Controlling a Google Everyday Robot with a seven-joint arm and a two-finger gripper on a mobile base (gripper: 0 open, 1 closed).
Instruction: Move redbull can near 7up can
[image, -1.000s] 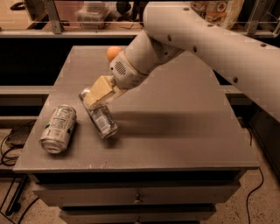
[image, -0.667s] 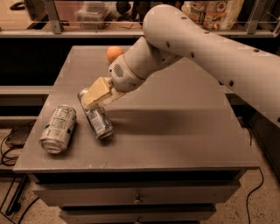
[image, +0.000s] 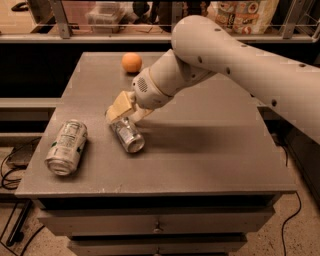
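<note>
Hand sits low over the table, left of centre, open at the far end of the redbull can. Can lies on its side w/ its shiny end toward the front edge. 7up can also on its side, near it to the left, not touching. Orange at the back, well apart.

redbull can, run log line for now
gripper: at far end of redbull can | redbull can: lying on table, apart from 7up can | 7up can: on its side | orange: back of table
</note>
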